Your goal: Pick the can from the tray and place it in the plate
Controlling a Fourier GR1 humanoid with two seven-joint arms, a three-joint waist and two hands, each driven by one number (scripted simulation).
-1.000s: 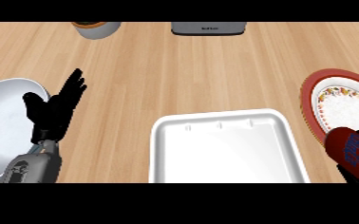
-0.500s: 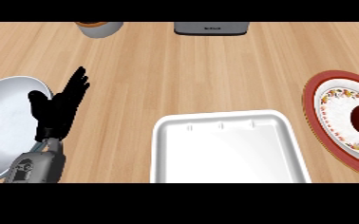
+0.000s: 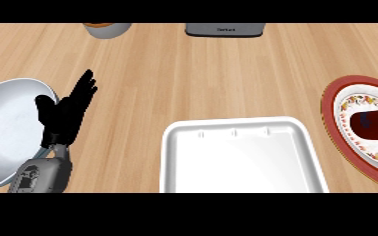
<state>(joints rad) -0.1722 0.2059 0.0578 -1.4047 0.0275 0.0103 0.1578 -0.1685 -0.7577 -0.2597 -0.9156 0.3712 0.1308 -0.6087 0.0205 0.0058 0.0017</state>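
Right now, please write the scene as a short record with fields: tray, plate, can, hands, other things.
tray: white tray, near edge, holds nothing
plate: red-rimmed plate at right edge
can: dark can lies in the plate
left robot hand: left robot hand open, fingers up, over a grey dish
right robot hand: not in view
far edge: grey appliance, cup

A grey bowl [image 3: 16, 125] sits at the wooden desk's [image 3: 192, 80] left edge; a cup [image 3: 107, 29] and a dark appliance [image 3: 224, 29] stand along the far edge.
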